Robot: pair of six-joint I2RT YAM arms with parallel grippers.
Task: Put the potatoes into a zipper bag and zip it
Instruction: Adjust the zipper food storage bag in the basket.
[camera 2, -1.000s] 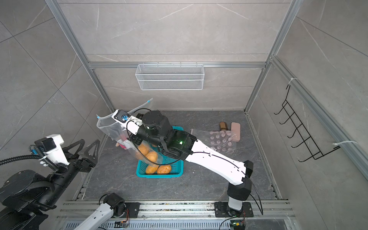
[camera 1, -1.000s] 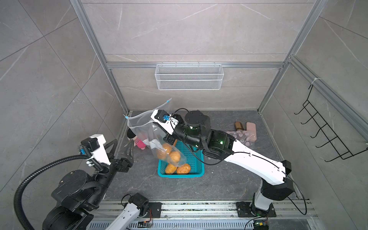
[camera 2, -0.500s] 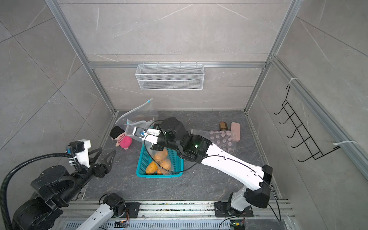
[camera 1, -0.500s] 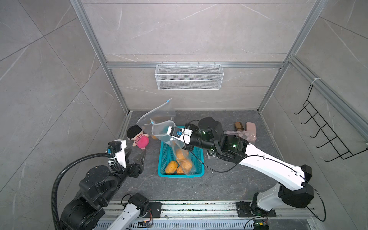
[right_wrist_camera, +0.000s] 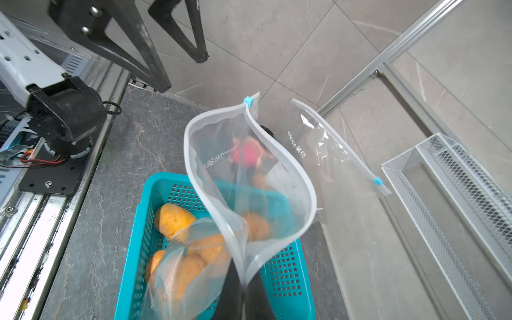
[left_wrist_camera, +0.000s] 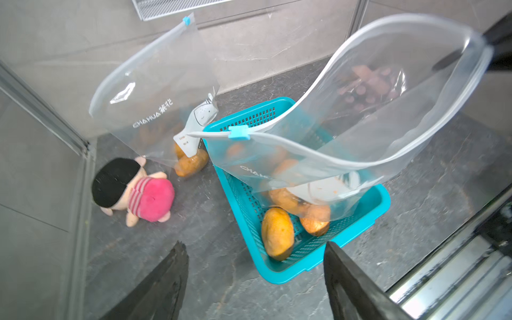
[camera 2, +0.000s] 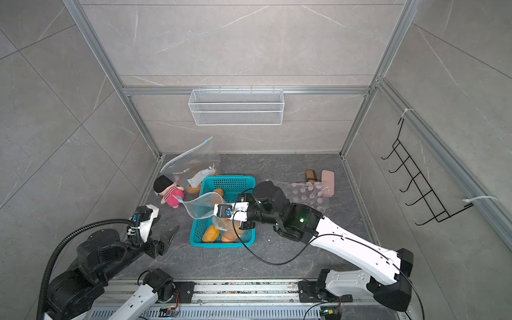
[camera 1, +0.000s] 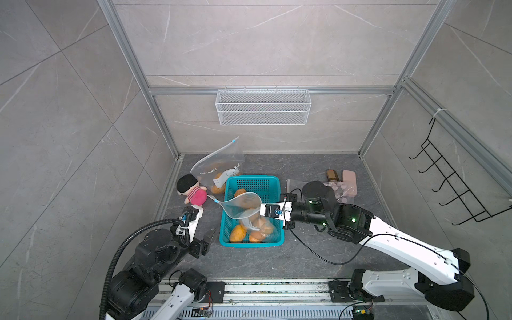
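Clear zipper bag (camera 1: 238, 205) has come down from high beside the teal basket (camera 1: 250, 184) to sag into it. Our right gripper (right_wrist_camera: 243, 288) is clamped shut on its rim with several potatoes (right_wrist_camera: 191, 266) inside, and since a loose potato (left_wrist_camera: 277, 235) lies in the basket, we judge filling unfinished. Our left gripper (left_wrist_camera: 255, 245), drawn back near the basket, gapes empty; "CHAHUA" marks the second bag (left_wrist_camera: 149, 91) behind the basket.

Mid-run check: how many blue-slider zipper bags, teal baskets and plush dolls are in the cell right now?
blue-slider zipper bags: 2 (hanging bag, wall bag)
teal basket: 1
plush doll: 1
total: 4
Not counted: flat clear pouch, no slider visible.
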